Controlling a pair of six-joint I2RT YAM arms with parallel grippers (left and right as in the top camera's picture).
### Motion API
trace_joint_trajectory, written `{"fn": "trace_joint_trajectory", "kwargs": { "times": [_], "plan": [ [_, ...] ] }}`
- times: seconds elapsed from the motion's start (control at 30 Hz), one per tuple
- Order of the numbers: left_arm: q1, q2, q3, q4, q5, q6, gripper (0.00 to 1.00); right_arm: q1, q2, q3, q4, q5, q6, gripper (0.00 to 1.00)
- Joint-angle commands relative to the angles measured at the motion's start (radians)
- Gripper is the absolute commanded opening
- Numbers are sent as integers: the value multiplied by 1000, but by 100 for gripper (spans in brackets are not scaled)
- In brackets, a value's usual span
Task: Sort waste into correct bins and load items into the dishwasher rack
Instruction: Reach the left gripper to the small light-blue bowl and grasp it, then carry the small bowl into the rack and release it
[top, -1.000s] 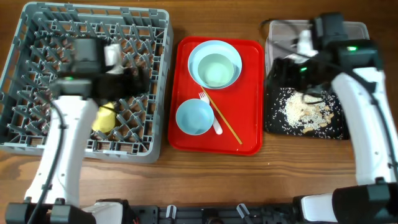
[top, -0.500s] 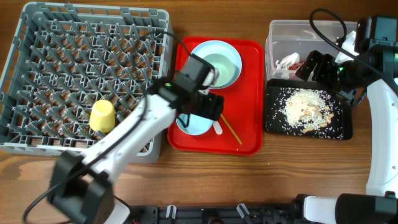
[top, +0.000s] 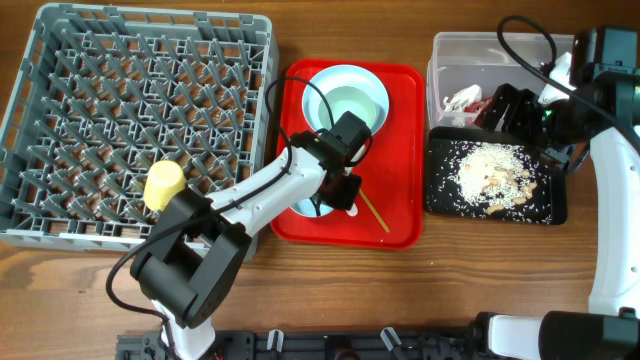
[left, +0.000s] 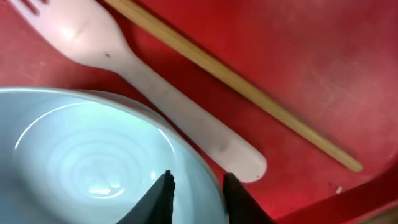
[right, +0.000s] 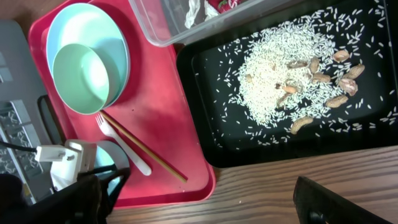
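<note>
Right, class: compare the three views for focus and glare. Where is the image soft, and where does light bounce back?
Overhead: even light, the dishwasher rack crisp throughout. Left wrist: very close, the fork slightly soft toward its tines, small bright glints inside the bowl. Right wrist: the rice is sharp, but the right end effector's fingers are dark blurs along the bottom edge.

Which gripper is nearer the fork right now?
Left. The left gripper straddles the bowl rim right beside the fork; the right gripper is beyond the red tray, over the tub.
</note>
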Motion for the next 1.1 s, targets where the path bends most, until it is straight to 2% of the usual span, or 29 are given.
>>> {"fn": "trace_joint_trajectory", "kwargs": {
  "times": [0.0,0.2,0.33,0.5,0.7,0.9,1.0,1.07],
  "plan": [
    [-5,16,10,0,-66,4,27,-3,-10,16,-6,-13,-3,100],
    [-5,58,10,-2,-65,3,28,-3,-10,16,-7,-13,-3,100],
    [-6,63,10,-5,-65,-3,5,-3,-10,16,-9,-13,-3,100],
    [-6,45,26,-45,-66,-3,4,-3,-10,16,-9,-13,-3,100],
    [21,-61,206,-222,-67,6,4,-3,-10,16,-10,-13,-3,100],
    [198,-200,290,-225,-52,76,4,-3,-10,16,-10,-13,-3,100],
    [335,-238,290,-191,104,162,4,-3,-10,16,-10,-13,-3,100],
    [460,-237,290,-180,305,226,4,-3,-10,16,-10,-13,-3,100]
  ]
}}
